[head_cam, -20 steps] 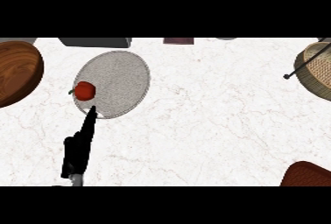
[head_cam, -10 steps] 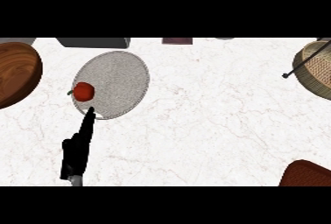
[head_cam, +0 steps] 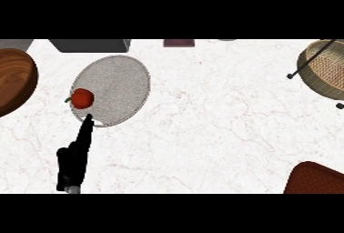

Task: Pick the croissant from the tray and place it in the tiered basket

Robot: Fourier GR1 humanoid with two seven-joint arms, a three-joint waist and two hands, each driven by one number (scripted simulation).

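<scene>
Left hand staying still by the grey placemat

Its fingers are straight and narrow, holding nothing, the tips just at the near rim of the placemat; on the placemat I see only a small red thing, not clearly a croissant; I think the hand should open wider before closing; the tiered basket is well apart, far right.
</scene>
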